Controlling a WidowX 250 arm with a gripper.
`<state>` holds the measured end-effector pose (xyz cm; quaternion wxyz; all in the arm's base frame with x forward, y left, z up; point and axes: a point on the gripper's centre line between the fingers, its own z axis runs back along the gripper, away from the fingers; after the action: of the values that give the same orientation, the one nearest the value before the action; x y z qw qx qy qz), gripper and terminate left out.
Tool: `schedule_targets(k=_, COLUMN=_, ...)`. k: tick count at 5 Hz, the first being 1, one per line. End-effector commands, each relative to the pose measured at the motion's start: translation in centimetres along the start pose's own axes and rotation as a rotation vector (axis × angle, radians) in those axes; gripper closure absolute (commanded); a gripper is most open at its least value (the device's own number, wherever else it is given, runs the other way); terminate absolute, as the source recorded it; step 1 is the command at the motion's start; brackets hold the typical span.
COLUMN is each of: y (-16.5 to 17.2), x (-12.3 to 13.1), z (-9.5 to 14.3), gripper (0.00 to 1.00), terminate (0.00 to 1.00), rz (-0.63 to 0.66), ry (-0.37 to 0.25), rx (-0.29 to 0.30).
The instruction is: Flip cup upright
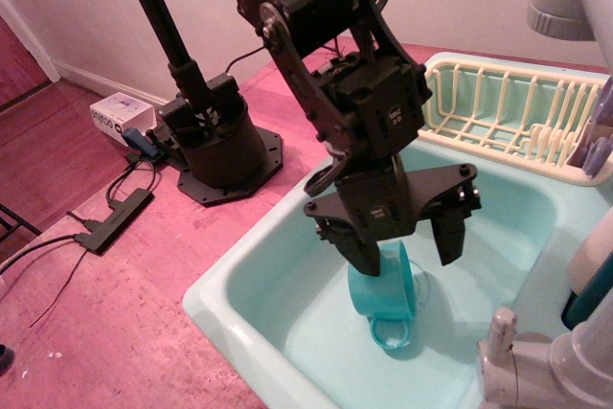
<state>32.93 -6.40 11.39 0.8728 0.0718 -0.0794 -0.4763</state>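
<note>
The teal cup (385,296) lies on its side on the floor of the pale mint sink (239,280), with its loop handle (391,334) pointing toward the front. My black gripper (404,254) is open and hangs straight down over the cup. The left finger (359,248) overlaps the cup's upper left wall and hides part of it. The right finger (449,232) stands apart, to the right of the cup's rim. I cannot tell whether the left finger touches the cup.
A cream dish rack (508,112) sits behind the sink at the right. A grey-white faucet (536,366) stands at the front right corner. The arm's black base (215,146) stands on the pink counter to the left, with cables and a white box (122,114) nearby.
</note>
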Motion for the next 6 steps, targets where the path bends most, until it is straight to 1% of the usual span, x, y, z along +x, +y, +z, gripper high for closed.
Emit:
schedule_targets(k=1, y=-1.6, x=0.6, z=1.1, gripper=0.00, terminate=0.00, rz=-0.047, ry=-0.007, rx=-0.059)
schedule_targets(k=2, y=-3.2, x=0.7, z=1.5, gripper=0.00, terminate=0.00, rz=-0.075, ry=0.013, rx=-0.109)
schedule_targets(k=3, y=-4.6, x=0.9, z=1.0, gripper=0.00, terminate=0.00, rz=-0.085, ry=0.016, rx=-0.136)
schedule_targets(k=4, y=-5.4, x=1.3, z=0.8, gripper=1.00, terminate=0.00, rz=-0.078, ry=0.010, rx=-0.139)
schedule_targets(k=5, y=-5.8, x=1.4, z=1.1, gripper=1.00, terminate=0.00, rz=-0.073, ry=0.014, rx=-0.128)
schedule_targets(k=6, y=-6.0, x=1.5, z=1.1, gripper=0.00, terminate=0.00, rz=-0.075, ry=0.002, rx=-0.136)
